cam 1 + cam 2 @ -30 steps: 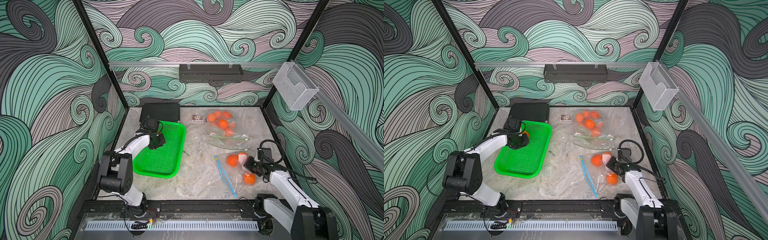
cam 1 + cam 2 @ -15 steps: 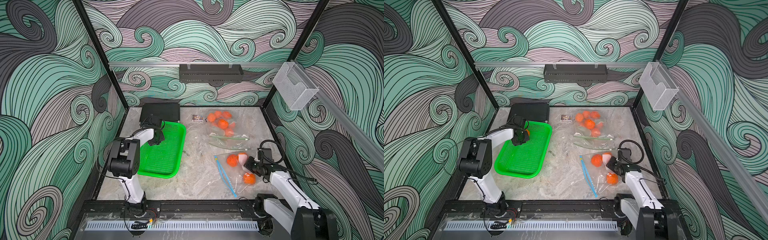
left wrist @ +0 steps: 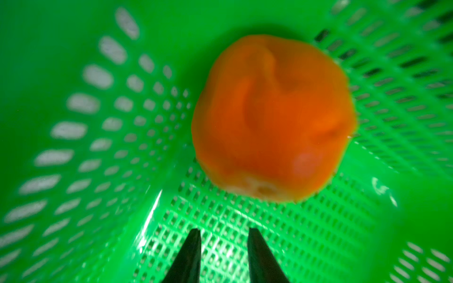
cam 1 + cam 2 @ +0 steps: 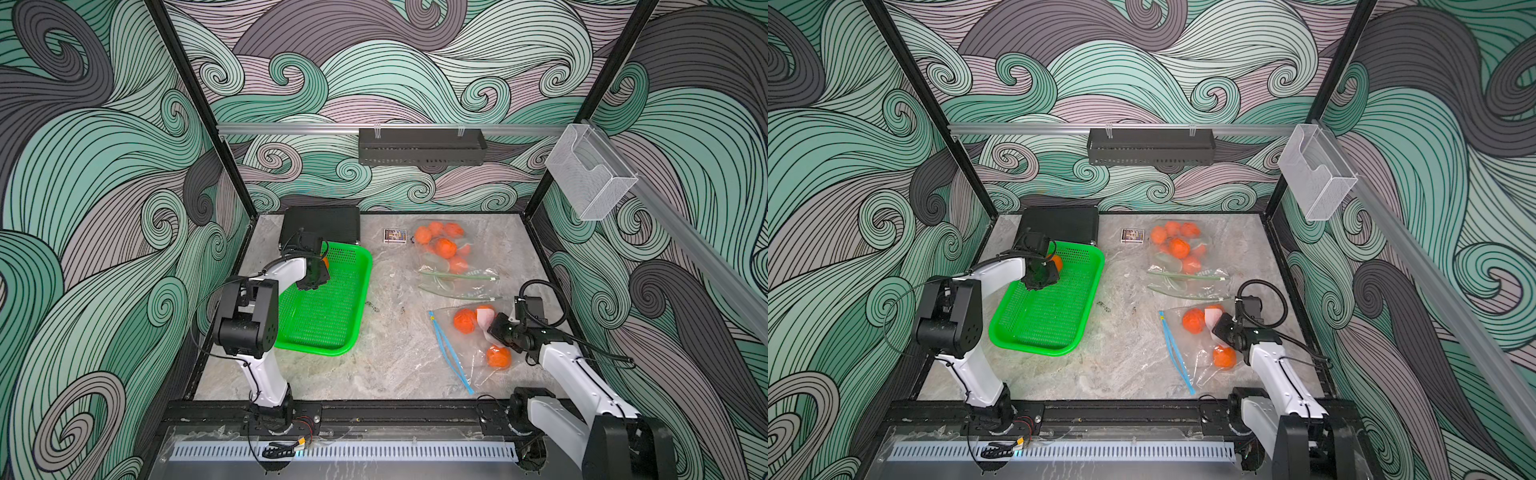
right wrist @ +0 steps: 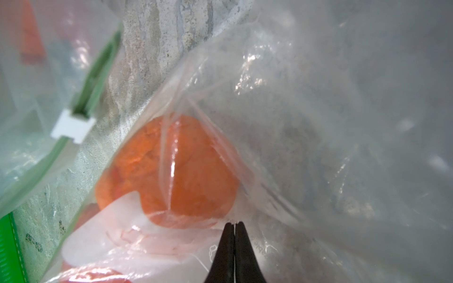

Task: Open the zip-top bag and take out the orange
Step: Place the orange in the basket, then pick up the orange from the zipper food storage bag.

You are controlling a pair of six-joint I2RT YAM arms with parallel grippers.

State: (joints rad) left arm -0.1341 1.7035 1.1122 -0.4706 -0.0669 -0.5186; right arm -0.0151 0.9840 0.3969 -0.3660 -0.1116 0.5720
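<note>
- In both top views, the left gripper [image 4: 314,276] hangs over the green basket [image 4: 328,324]. The orange [image 4: 1056,262] lies inside it, and the zip-top bag [image 4: 471,360] lies well apart from the basket.
- Left wrist: the left gripper [image 3: 223,235] is released, and the orange [image 3: 272,117] rests free on the basket mesh.
- Right wrist: the right gripper [image 5: 234,224] is clenched on the zip-top bag [image 5: 318,122].

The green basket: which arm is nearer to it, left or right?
Left. The left arm reaches over the basket, its open jaws just short of the orange lying inside. The right arm is across the table, jaws shut on the bag.
</note>
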